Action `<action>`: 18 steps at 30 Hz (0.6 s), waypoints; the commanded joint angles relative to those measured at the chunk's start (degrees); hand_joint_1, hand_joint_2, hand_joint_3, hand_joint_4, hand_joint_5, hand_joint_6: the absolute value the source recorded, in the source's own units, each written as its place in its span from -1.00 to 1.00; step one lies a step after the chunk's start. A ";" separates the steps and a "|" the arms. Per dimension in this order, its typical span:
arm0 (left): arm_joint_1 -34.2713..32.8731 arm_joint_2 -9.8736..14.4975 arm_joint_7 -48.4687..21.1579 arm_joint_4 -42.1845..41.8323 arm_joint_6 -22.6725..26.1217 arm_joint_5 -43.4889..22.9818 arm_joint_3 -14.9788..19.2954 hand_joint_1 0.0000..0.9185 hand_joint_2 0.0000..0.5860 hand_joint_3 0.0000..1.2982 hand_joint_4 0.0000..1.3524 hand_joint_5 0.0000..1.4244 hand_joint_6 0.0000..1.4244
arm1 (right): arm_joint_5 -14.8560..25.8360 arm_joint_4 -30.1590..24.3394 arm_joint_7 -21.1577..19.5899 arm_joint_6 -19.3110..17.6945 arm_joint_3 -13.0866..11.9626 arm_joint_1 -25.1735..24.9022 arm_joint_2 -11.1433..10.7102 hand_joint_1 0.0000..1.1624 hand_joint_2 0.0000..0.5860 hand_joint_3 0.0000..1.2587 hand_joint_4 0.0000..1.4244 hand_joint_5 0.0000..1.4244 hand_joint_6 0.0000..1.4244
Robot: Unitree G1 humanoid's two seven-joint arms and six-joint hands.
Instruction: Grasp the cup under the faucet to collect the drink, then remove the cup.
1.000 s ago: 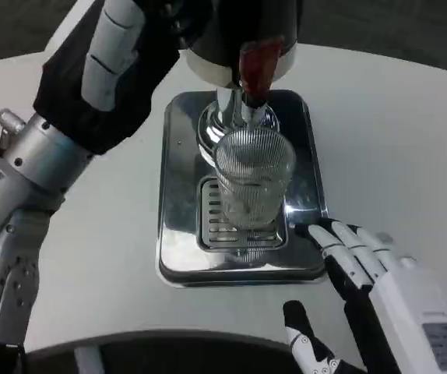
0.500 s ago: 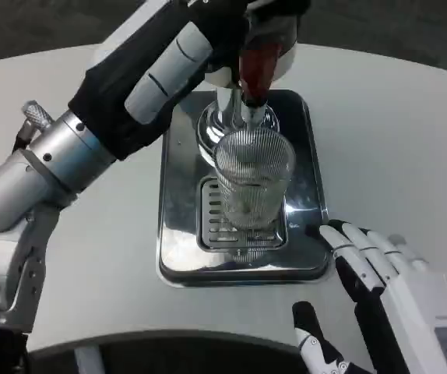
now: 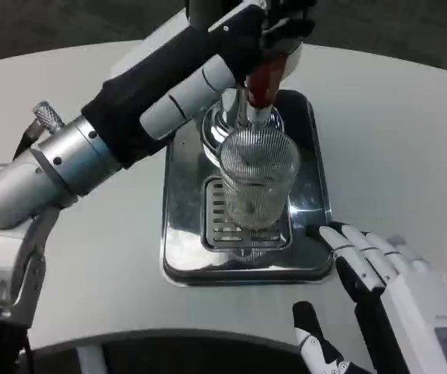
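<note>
The ribbed clear cup stands upright on the slotted grate of a shiny metal drip tray, directly below the faucet and its red tap handle. The left hand reaches up over the handle at the top of the view — its fingers are held open, nearly straight, at the dispenser there, but whether they touch it I cannot tell. The right hand hovers over the white desk just beside the tray's near right corner, fingers spread apart and holding nothing (the thumb hangs low, clear of the tray). No liquid is plainly visible in the cup, though the ribbing makes that hard to judge. The step in hand looks like the pouring itself, with the left hand working the tap. The next move likely calls for the left hand to come down, wrap the cup low around its side, and lift it off without tipping once it has filled.
</note>
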 commanded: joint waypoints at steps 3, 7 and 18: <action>0.98 3.02 -2.86 -1.44 -6.22 6.18 -3.49 -1.00 -0.56 -1.00 -1.00 -1.00 -1.00 | 0.88 0.49 -0.49 1.02 2.30 0.34 2.74 -0.31 0.70 -0.69 -0.79 -0.76 -0.74; 1.40 4.00 -3.02 -1.49 -8.06 7.64 -4.24 -1.00 -0.56 -1.00 -1.00 -1.00 -1.00 | 1.07 0.67 -0.62 1.18 2.29 0.34 2.76 -0.31 0.70 -0.69 -0.79 -0.75 -0.74; 2.64 6.63 -2.33 -3.27 -11.88 10.73 -5.13 -1.00 -0.56 -1.00 -1.00 -1.00 -1.00 | 1.92 0.93 -0.94 1.49 1.96 0.25 2.47 -0.31 0.70 -0.67 -0.77 -0.73 -0.69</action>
